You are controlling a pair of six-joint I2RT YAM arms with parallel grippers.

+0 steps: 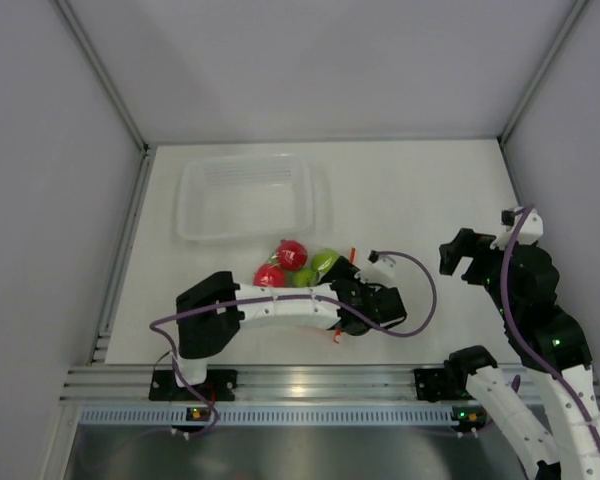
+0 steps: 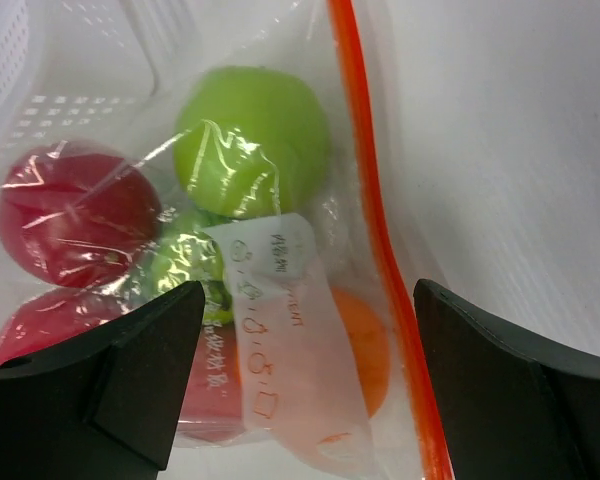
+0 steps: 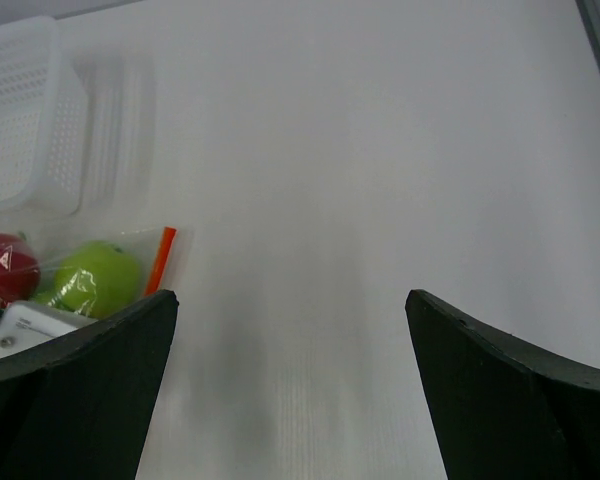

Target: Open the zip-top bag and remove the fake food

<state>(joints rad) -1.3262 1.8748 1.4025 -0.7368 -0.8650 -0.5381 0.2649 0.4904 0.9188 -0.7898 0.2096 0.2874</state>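
Observation:
The zip-top bag (image 1: 295, 262) lies on the table in front of the clear tub, its orange-red zipper strip (image 2: 380, 230) shut. It holds the fake food: a lime green ball (image 2: 250, 135), red ones (image 2: 75, 210) and an orange one (image 2: 365, 350). My left gripper (image 1: 338, 272) is open low over the bag's mouth end; in the left wrist view the gripper (image 2: 310, 300) straddles the bag's white label (image 2: 270, 270) and the strip. My right gripper (image 1: 458, 255) is open and empty, raised at the right; its wrist view (image 3: 290, 300) shows the bag (image 3: 90, 275) at far left.
A clear rigid tub (image 1: 245, 195) stands just behind the bag, also in the right wrist view (image 3: 25, 110). Grey walls enclose the white table (image 1: 420, 200) on three sides. A purple cable (image 1: 420, 300) loops beside my left wrist.

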